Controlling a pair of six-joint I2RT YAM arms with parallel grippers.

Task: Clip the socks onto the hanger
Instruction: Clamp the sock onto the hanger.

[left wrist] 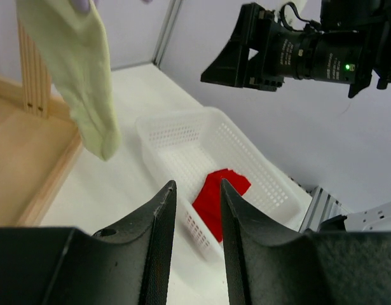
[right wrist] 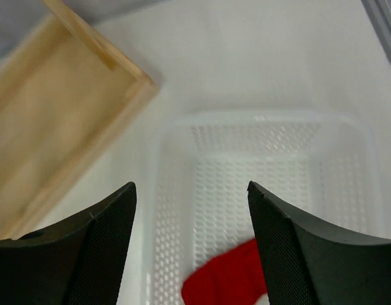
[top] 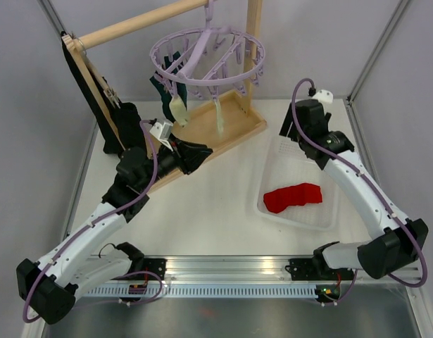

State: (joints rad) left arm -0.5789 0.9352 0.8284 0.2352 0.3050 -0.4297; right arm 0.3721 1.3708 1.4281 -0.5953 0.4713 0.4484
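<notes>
Two tools, both empty | left tool point(left wrist: 196, 194) narrowly parted beside hung cream sock point(left wrist: 74, 70) | right tool point(right wrist: 191, 190) wide above white basket point(top: 300, 158), likely to reach red sock point(top: 292, 196) inside | lavender hanger point(top: 208, 56) on wooden rack point(top: 139, 24) carries clipped socks.

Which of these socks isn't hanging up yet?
The red sock, lying in the white basket. The dark teal sock and pale yellow socks dangle from clips on the lavender hanger.
</notes>
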